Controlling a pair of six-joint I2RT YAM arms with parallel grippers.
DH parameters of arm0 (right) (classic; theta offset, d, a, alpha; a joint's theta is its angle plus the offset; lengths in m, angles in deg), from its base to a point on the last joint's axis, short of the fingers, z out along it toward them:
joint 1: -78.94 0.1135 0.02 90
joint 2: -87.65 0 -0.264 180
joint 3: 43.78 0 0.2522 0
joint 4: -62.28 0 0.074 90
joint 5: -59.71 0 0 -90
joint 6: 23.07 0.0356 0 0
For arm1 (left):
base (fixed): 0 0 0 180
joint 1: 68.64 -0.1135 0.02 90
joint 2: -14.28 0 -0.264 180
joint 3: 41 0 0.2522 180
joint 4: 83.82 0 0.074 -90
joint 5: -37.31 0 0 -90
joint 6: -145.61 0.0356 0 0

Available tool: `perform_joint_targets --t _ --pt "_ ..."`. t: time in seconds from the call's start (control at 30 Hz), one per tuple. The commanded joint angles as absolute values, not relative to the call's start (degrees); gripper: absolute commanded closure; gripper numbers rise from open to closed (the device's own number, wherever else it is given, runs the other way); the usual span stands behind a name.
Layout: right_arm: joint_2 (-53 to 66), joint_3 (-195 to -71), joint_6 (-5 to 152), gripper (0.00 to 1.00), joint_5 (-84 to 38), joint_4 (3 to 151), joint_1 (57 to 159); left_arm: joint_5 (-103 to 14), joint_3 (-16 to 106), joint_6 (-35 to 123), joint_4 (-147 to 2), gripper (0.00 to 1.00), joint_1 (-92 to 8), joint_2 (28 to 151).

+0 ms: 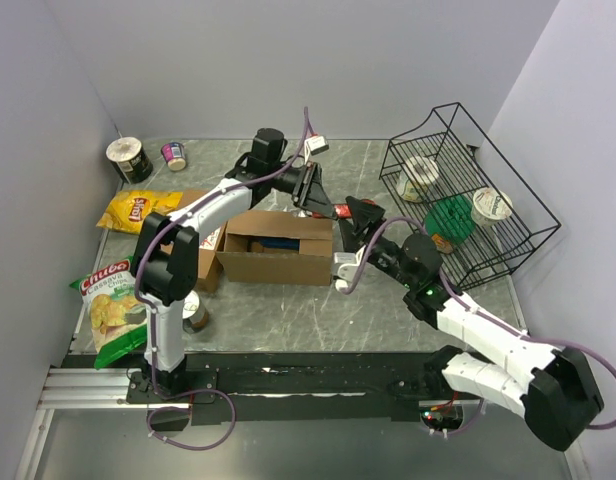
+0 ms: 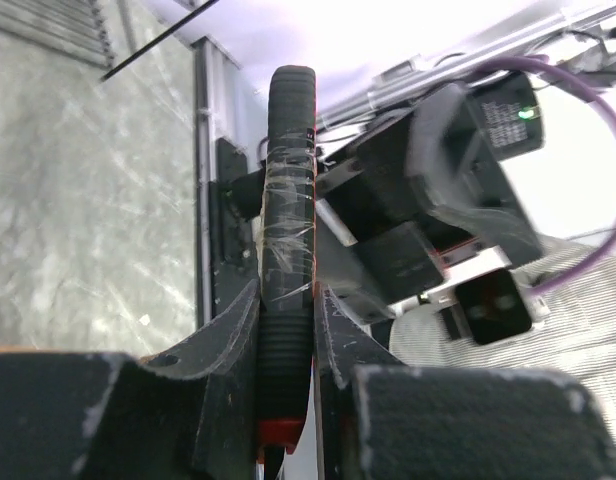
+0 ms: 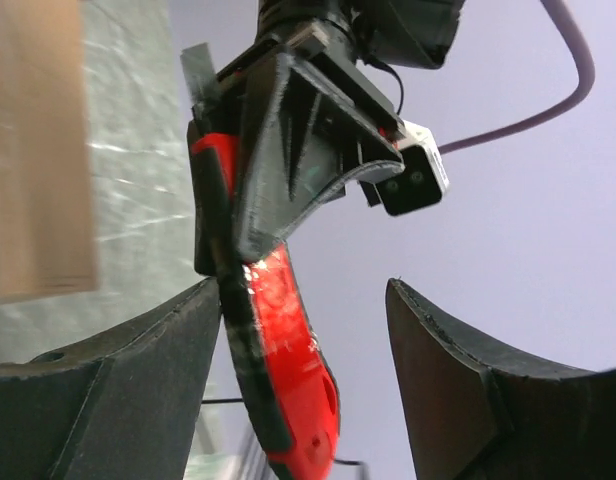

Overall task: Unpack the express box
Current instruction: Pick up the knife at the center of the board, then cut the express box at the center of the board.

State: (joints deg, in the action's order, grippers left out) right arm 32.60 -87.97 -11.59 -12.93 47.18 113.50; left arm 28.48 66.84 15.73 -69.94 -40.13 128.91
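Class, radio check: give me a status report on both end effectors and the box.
Left end effector shut on red-black tool, beside box. Right end effector open around tool. Box open, blue item inside. No obstruction seen.

Soft, even light fills the room from above, and the top view is bright and sharp. The grey stone-look table top (image 1: 318,310) shines a little. The black wire basket (image 1: 468,190) and the brown cardboard box (image 1: 278,255) drop only faint shadows. In the left wrist view the upper right is washed out to white. Clear tape on the black and red tool with a long handle (image 2: 288,230) glints, and the dark fingers (image 2: 168,410) of the left gripper (image 2: 286,300) are fuzzy. In the right wrist view the box is a smeared blur. The tool's red part has a shiny streak, and the fingers (image 3: 468,400) of the right gripper (image 3: 303,290) look soft.
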Motion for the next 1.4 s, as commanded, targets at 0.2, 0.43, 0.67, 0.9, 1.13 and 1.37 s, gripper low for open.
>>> perform_joint_targets --t 0.2,0.43,0.67,0.9,1.13,1.37 --pt "28.6 -88.8 -22.2 0.62 -15.7 35.3 113.6 44.1 68.6 2.1 -85.1 0.99 -40.0 125.6" --pt "30.7 -92.9 -17.9 1.0 -15.0 43.0 111.4 37.3 66.4 11.6 -71.0 0.37 -42.7 122.5" --pt "32.7 -112.7 4.8 1.0 0.6 92.3 108.0 -6.1 78.3 67.0 -31.0 0.04 -44.9 116.3" --pt "21.6 -130.2 20.8 1.0 11.9 115.5 107.1 -11.5 58.7 80.5 -48.9 0.03 -44.3 95.1" --pt "16.3 -135.8 22.6 1.0 12.2 118.8 106.5 -8.3 59.0 89.3 -40.4 0.02 -38.9 94.5" --pt "12.4 -141.0 27.4 1.0 15.0 118.8 105.7 -9.6 61.4 96.8 -31.9 0.07 -34.9 98.4"
